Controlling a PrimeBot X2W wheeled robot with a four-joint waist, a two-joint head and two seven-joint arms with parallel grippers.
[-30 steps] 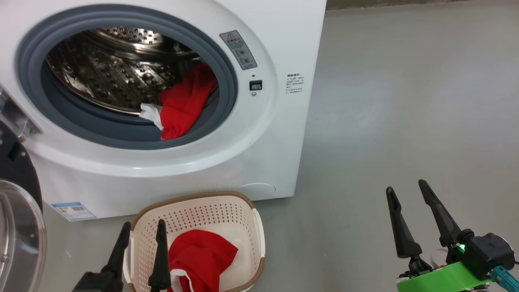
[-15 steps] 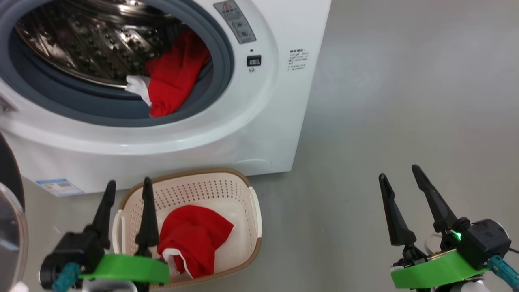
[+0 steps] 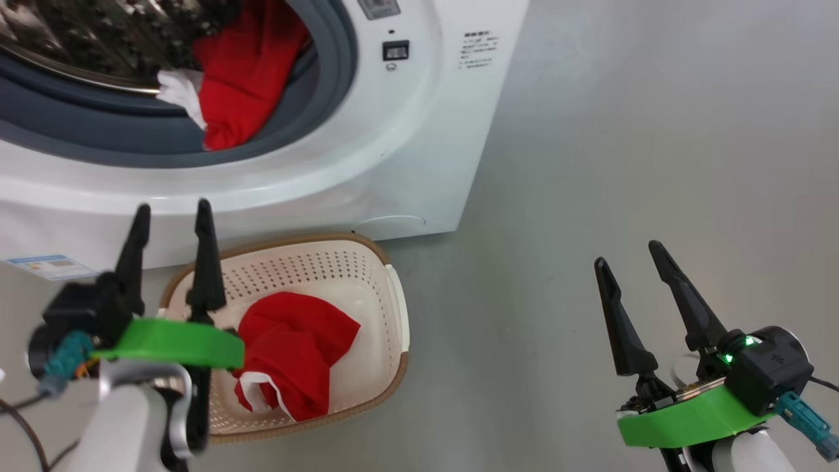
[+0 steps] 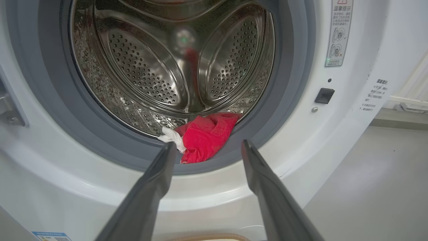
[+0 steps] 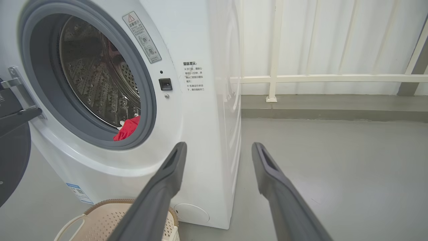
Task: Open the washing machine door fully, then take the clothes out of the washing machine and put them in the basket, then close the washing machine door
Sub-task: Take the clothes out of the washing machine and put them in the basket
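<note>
**Open washer, empty claws**

The left claw is spread, gripping nothing, over the basket's left rim. A red garment lies in the basket just right of it. A second garment drapes over the washer's gasket ahead. The right claw, also spread and empty, hovers far to the right.

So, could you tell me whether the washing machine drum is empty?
Not empty: a red garment with white trim lies at the front of the drum, overlapping the grey gasket.
</note>
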